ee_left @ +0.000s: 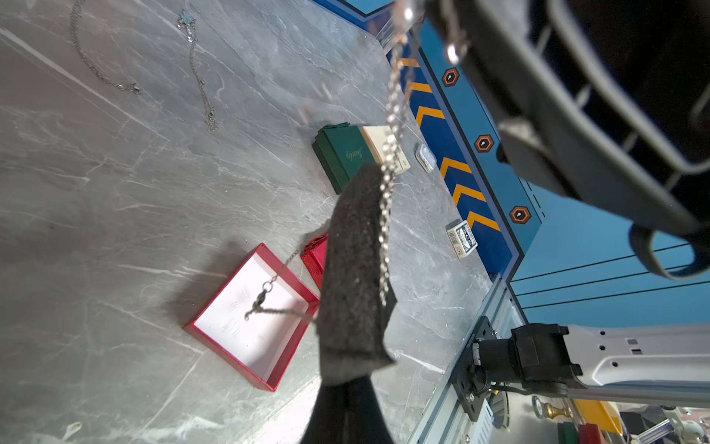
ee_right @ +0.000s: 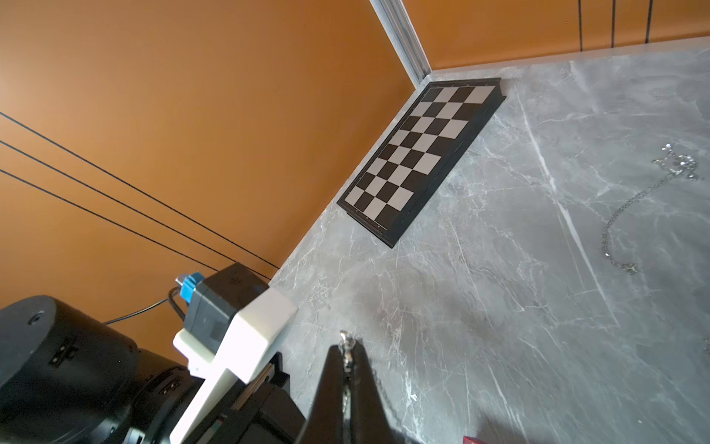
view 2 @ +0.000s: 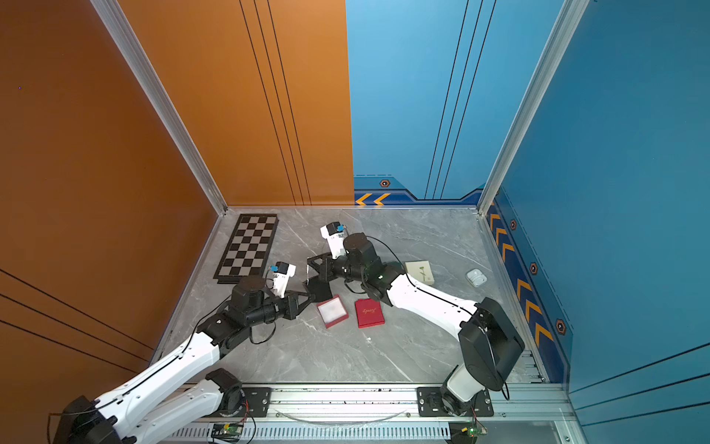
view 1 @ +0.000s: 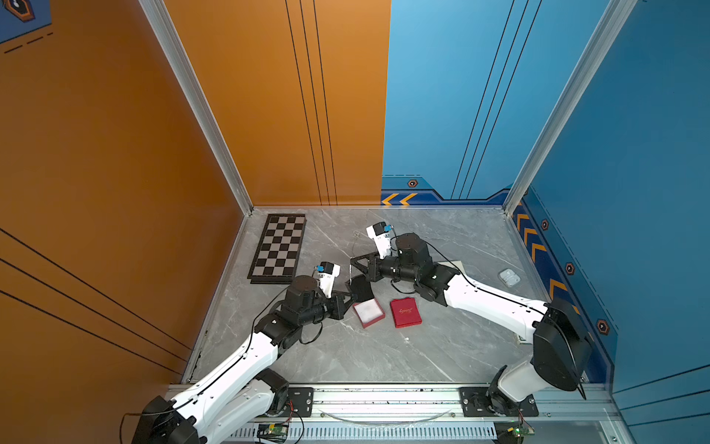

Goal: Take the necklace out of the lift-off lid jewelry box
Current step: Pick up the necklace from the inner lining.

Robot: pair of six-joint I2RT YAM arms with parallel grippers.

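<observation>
The red jewelry box (view 1: 369, 313) (ee_left: 215, 338) lies open on the marble, its white inside bare. Its red lid (view 1: 405, 312) (view 2: 369, 312) rests just to the right. My left gripper (ee_left: 347, 384) (view 1: 349, 293) is shut on the dark foam insert (ee_left: 353, 269) (view 1: 361, 288), held above the box's far corner. My right gripper (ee_right: 347, 350) (view 1: 351, 263) is shut on the silver necklace (ee_left: 388, 192) (ee_right: 347, 344). The chain hangs down across the foam. Its clasp end (ee_left: 263, 298) dangles behind the pad, over the box.
A chessboard (view 1: 278, 248) lies at the back left by the orange wall. Two loose chains (ee_left: 199, 77) (ee_right: 634, 215) lie on the marble behind the grippers. A green box (ee_left: 342, 155), a cream box (view 2: 420, 272), a white case (view 1: 509, 276) and a card pack (ee_left: 463, 238) sit at the right.
</observation>
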